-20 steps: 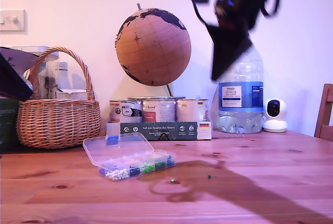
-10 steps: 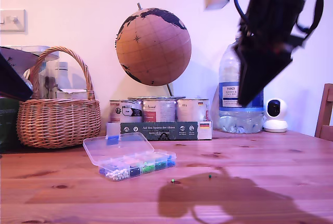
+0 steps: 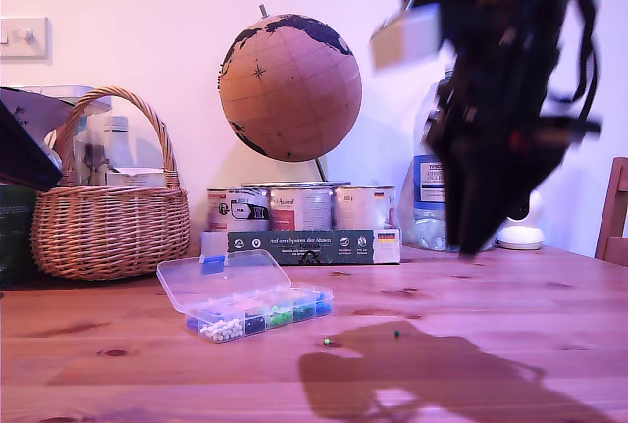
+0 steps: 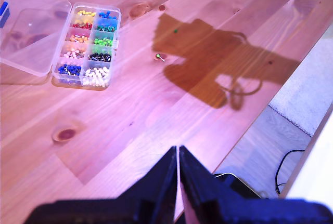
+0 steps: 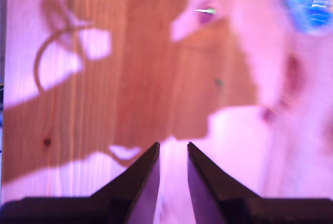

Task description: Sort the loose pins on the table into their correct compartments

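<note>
Above the table (image 3: 549,315), the second claw (image 5: 173,154) hangs slightly parted and empty over two green pins (image 3: 326,343) (image 3: 396,333) lying near the open organiser box (image 3: 257,307). First claw (image 4: 178,157) is pressed closed, empty. Approach step: descent onto one pin seems next.

The table (image 3: 549,315) is reddish knotty wood with a soft sheen. The organiser box (image 4: 57,31) is clear glossy plastic – its compartments (image 4: 91,44) too – and the basket (image 3: 110,232) is rough woven wicker.

table (image 3: 549,315) reddish-brown, knotty | pins (image 3: 326,342) green | basket (image 3: 108,232) tan woven
</note>
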`<state>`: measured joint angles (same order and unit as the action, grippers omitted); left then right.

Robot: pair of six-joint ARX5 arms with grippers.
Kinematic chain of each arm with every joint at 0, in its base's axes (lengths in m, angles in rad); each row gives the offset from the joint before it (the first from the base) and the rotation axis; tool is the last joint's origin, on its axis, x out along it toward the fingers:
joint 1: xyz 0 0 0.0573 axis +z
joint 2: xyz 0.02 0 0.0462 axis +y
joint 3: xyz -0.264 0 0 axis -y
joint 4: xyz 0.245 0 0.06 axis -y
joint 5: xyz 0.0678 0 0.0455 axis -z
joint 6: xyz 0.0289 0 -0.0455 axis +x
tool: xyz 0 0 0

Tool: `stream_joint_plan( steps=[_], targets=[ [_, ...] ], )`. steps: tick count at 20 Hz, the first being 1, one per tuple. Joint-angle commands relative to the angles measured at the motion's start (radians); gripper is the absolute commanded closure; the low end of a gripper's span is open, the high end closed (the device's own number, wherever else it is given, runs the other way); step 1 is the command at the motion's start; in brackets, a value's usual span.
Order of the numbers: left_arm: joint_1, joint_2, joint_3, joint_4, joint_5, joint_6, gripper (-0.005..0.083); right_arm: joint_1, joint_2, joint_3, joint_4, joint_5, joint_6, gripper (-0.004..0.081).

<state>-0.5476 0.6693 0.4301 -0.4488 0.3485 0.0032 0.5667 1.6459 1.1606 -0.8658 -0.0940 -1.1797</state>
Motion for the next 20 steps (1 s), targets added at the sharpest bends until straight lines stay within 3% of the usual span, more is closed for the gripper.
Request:
stream_joint_plan(
  steps=[1,9,20],
  targets=[
    [-0.002,-0.002,-0.011,0.008,0.002,-0.003,0.0797,0.014,0.022,-0.02,0.011,-0.003,-0.005,0.0628],
    [-0.003,-0.002,-0.011,0.007,0.016,-0.003,0.0797,0.016,0.091,-0.013,0.105,-0.026,-0.055,0.0631],
    [-0.002,-0.002,-0.011,0.0,0.029,-0.003,0.0797,0.014,0.243,0.135,0.087,-0.03,-0.051,0.0653]
  ],
)
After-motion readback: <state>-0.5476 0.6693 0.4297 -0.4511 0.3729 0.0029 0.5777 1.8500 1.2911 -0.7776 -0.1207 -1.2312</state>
